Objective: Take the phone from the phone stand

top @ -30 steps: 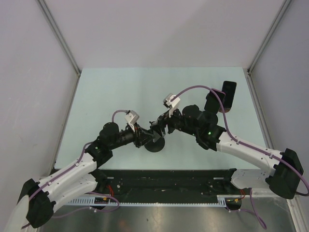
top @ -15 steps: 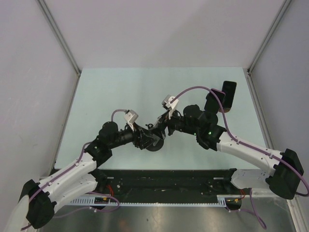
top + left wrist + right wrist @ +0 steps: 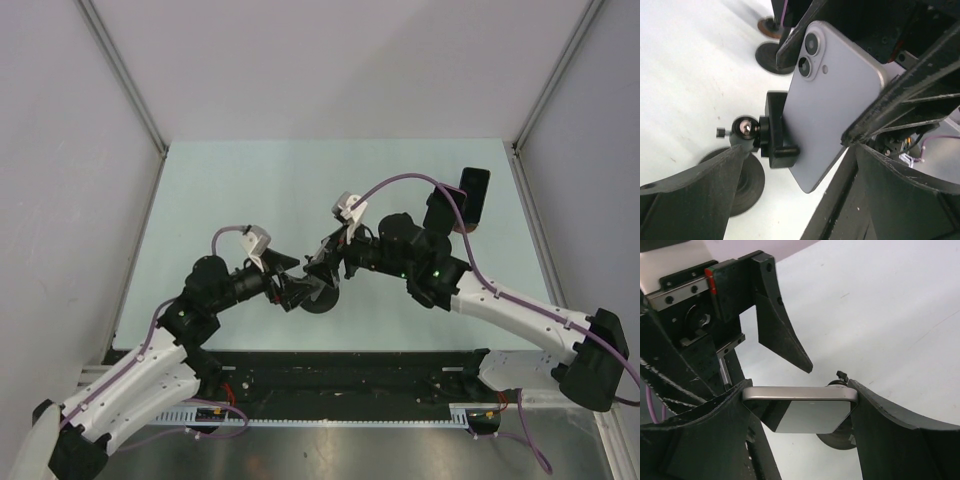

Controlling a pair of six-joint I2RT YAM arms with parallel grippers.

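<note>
The phone has a lavender back with two lenses and leans on the phone stand's black clamp, above its ball joint and round base. My right gripper is shut on the phone, one finger on each long edge. In the top view it hangs over the stand. My left gripper is open, its fingers spread wide on either side of the stand and touching nothing. It sits just left of the base.
A second black stand with a dark device is at the back right of the pale green table; its round base shows behind the phone. Grey walls enclose three sides.
My left gripper has opened wide, letting go at the stand, and its arm has moved only a little. The right gripper keeps its grip and shifted slightly left.
</note>
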